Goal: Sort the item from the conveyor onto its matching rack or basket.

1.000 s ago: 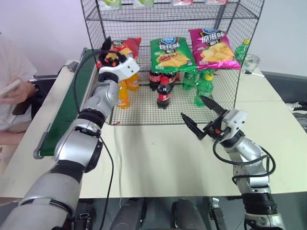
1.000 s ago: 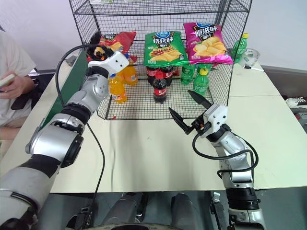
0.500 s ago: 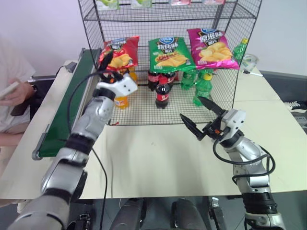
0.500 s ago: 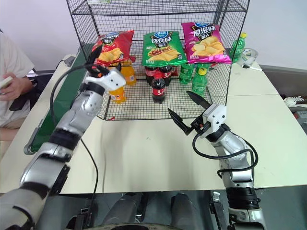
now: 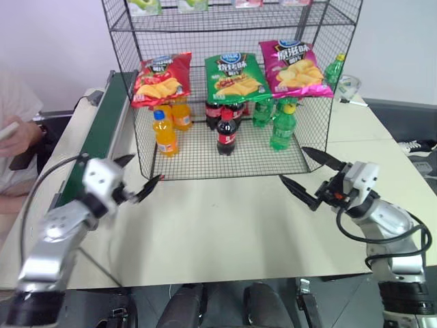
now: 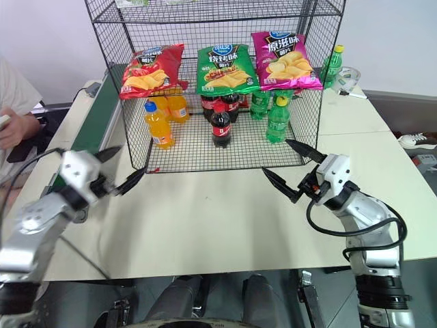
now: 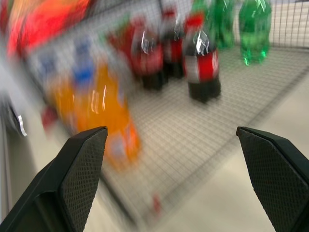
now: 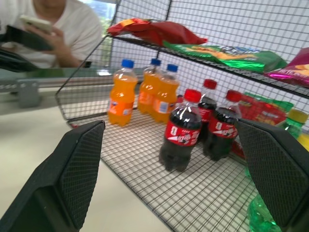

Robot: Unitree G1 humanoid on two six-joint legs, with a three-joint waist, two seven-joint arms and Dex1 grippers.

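Left eye view gives me three crisp bags lying side by side on a tilted tier of the black wire-grid rack (image 5: 321, 109) in the upper middle of the frame: the red crisp bag (image 5: 160, 78) at the left end, a green crisp bag (image 5: 233, 76) in the middle, a pink crisp bag (image 5: 293, 68) at the right. The red one is glossy and crinkled, with a round blue logo at its top edge and pictured yellow crisps below; it rests on the tier, touching neither gripper. On the mesh floor beneath I count three orange soda bottles (image 5: 164, 133) with blue caps, at least three dark cola bottles (image 5: 226, 132) with red labels, and some green bottles (image 5: 282, 126) whose number I cannot fix. The conveyor (image 5: 92, 147), a narrow dark green belt with grey rails, runs along the left of the frame. My left gripper (image 5: 138, 179) hangs at lower left, fingers spread wide and empty; my right gripper (image 5: 305, 176) at lower right is likewise spread and empty. A person's hand (image 6: 12, 130) sits at the far left edge.
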